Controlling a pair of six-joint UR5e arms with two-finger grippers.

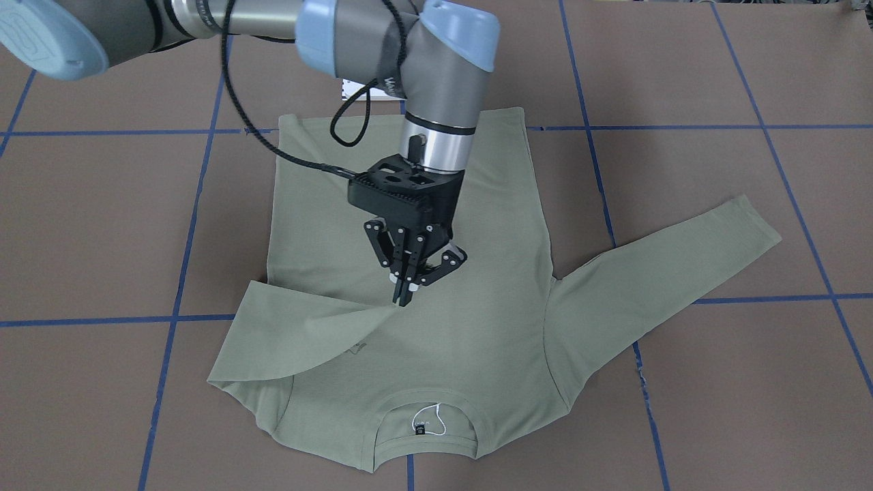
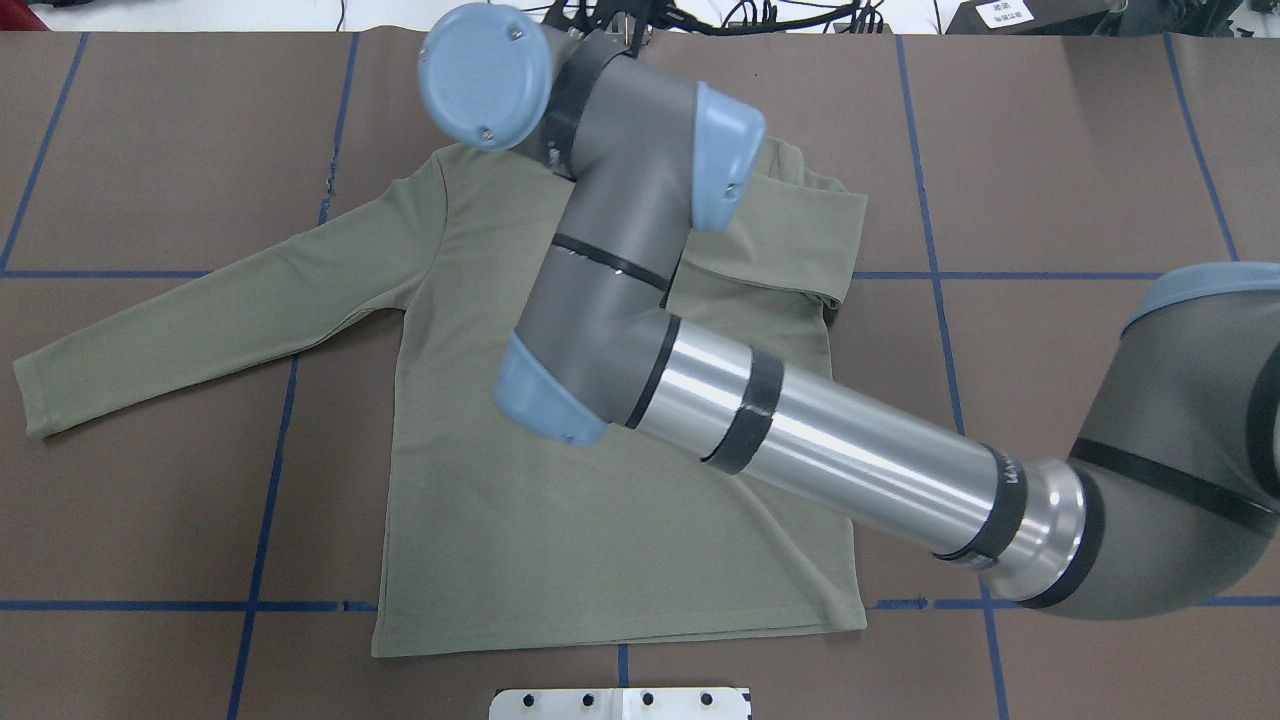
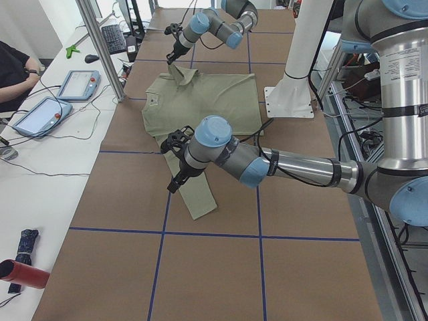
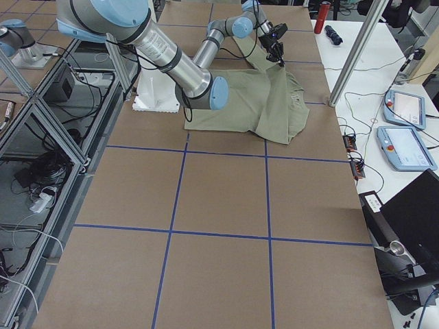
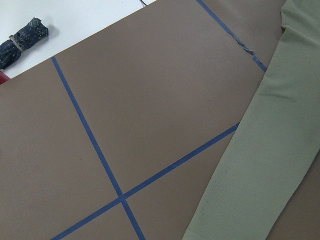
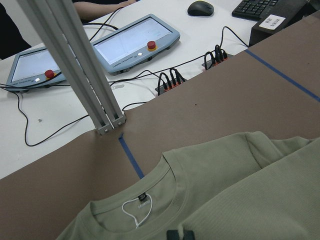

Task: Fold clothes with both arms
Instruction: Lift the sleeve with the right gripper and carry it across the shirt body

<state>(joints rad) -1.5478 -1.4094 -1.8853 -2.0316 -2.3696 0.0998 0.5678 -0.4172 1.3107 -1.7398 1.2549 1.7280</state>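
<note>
The brown covering (image 1: 716, 409) is stretching across the whole table, and blue tape lines (image 1: 181, 273) are dividing it into large squares. The green shirt (image 1: 436, 354) is lying flat on it, front up, with the collar pointing toward your side. At the neck a small dark label (image 1: 419, 429) and a white string loop (image 1: 434, 414) are showing.

The shirt's right sleeve (image 1: 668, 266) is stretching out straight over the covering. The left sleeve (image 1: 300, 334) is lying doubled across the chest. The right gripper (image 1: 406, 294) is pinching the end of that sleeve over the middle of the shirt, fingers drawn together on the cloth.

In the left side view, the left gripper (image 3: 175, 180) is hanging near the outstretched sleeve. You cannot tell from that view whether its fingers are apart or together, and its wrist camera is showing sleeve, covering and tape.

A white pedestal (image 3: 294, 93) is standing at the robot's edge of the table. Along your edge, a white bench is carrying two pendants (image 6: 135, 42) with red buttons, a keyboard (image 6: 260, 7), a mouse (image 6: 200, 7) and loose cables. An aluminium post (image 6: 75, 65) is rising at the table's edge in front of them. A person's arm (image 3: 20, 73) is resting on the bench. A folded dark umbrella (image 5: 22, 39) is lying on the bench past the sleeve's end.
</note>
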